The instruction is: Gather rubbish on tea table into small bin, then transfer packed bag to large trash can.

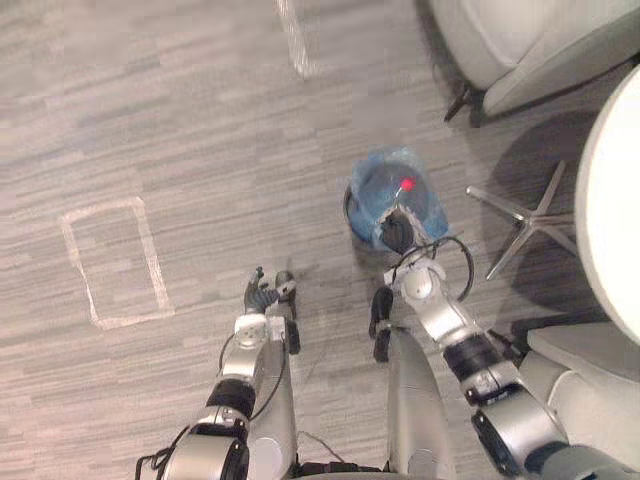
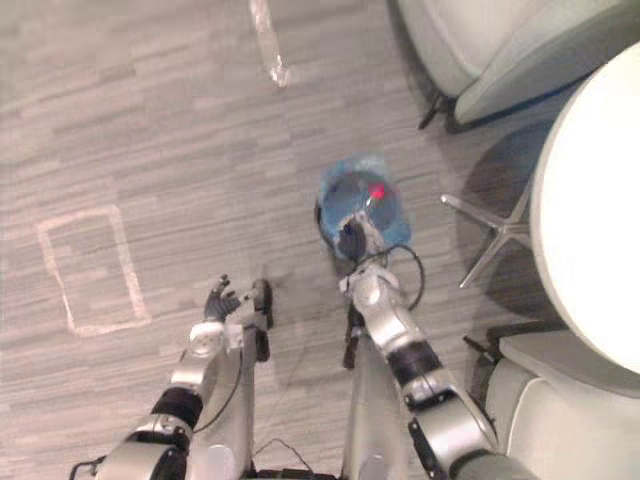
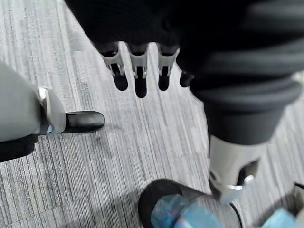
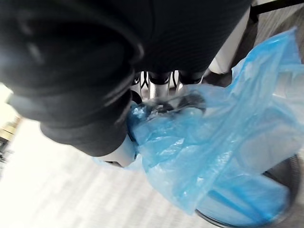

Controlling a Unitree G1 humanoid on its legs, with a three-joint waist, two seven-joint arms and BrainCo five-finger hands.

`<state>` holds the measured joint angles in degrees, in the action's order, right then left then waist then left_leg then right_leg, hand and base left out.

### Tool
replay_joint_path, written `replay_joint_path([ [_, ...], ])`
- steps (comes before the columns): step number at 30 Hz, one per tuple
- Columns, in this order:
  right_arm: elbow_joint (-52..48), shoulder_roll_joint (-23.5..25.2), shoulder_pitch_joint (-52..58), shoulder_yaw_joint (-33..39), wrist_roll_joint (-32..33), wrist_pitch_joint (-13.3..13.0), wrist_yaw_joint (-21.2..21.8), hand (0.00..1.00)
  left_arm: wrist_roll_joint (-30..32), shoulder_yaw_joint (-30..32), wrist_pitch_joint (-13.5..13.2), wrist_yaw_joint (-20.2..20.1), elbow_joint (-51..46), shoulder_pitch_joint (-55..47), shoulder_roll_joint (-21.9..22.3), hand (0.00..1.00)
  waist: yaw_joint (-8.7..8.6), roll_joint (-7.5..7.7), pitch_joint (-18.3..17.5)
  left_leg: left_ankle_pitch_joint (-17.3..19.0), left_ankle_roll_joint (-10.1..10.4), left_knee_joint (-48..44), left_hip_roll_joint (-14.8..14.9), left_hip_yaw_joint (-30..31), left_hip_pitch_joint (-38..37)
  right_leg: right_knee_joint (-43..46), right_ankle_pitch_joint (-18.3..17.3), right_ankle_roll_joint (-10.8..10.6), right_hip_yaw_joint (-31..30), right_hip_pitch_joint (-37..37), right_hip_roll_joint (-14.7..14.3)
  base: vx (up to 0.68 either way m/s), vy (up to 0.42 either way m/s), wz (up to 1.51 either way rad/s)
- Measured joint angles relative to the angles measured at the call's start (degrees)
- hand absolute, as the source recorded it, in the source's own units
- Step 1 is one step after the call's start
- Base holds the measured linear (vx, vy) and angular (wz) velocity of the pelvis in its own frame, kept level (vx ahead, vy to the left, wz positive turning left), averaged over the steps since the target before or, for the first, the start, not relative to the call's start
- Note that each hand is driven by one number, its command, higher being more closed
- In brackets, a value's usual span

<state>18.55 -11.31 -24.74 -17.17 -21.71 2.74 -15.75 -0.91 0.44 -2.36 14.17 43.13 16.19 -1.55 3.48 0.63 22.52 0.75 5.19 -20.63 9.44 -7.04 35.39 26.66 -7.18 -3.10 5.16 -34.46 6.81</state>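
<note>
The small dark bin [image 1: 357,222] stands on the floor, lined with a blue plastic bag [image 1: 395,190]. A red piece of rubbish [image 1: 407,184] lies inside the bag. My right hand [image 1: 400,232] is at the bin's near rim. In the right wrist view its fingers [image 4: 161,81] and thumb are curled into a gathered fold of the blue bag [image 4: 228,142]. To the left of the bin, my left hand [image 1: 262,292] hangs above the floor with relaxed fingers [image 3: 138,71] and holds nothing. The bin's edge [image 3: 156,194] shows past that hand.
A round white table [image 1: 612,200] stands at the right on a metal star base [image 1: 530,218]. A pale armchair [image 1: 520,40] is behind the bin, and another seat [image 1: 585,370] is at the lower right. A taped rectangle [image 1: 115,262] marks the floor on the left.
</note>
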Motion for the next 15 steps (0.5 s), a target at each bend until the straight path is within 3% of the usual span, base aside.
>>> replay_joint_path([
  [4,-0.09,2.03,5.80,-0.46,0.54,-0.95,1.78,1.00,2.05,-2.49,0.56,-1.00,5.80,-3.54,-1.33,0.00,-0.55,2.09,-5.49,-1.04,0.79,7.48,-0.73,-0.67,-8.10,-7.51,2.02,-0.48,-0.89,7.30,-0.89,0.13,-0.018,-0.18],
  [6,-0.09,2.02,6.99,-0.12,0.82,-1.49,2.57,1.00,3.08,-2.90,0.71,-1.15,7.80,-4.15,-1.87,0.00,-0.71,2.50,-6.23,-2.64,0.90,11.62,-0.99,-1.36,-12.40,-11.81,3.82,-0.83,-1.08,11.45,-1.22,0.13,0.014,-0.10],
  [15,-2.90,2.17,15.06,1.23,2.54,-2.91,6.41,1.00,5.36,-4.68,1.54,-2.51,4.75,-9.55,-4.61,0.00,-1.22,2.54,-13.07,-3.66,0.90,19.07,-2.08,-2.92,-22.55,-23.09,7.47,-1.99,-2.02,22.80,-1.52,0.11,0.027,-0.08],
])
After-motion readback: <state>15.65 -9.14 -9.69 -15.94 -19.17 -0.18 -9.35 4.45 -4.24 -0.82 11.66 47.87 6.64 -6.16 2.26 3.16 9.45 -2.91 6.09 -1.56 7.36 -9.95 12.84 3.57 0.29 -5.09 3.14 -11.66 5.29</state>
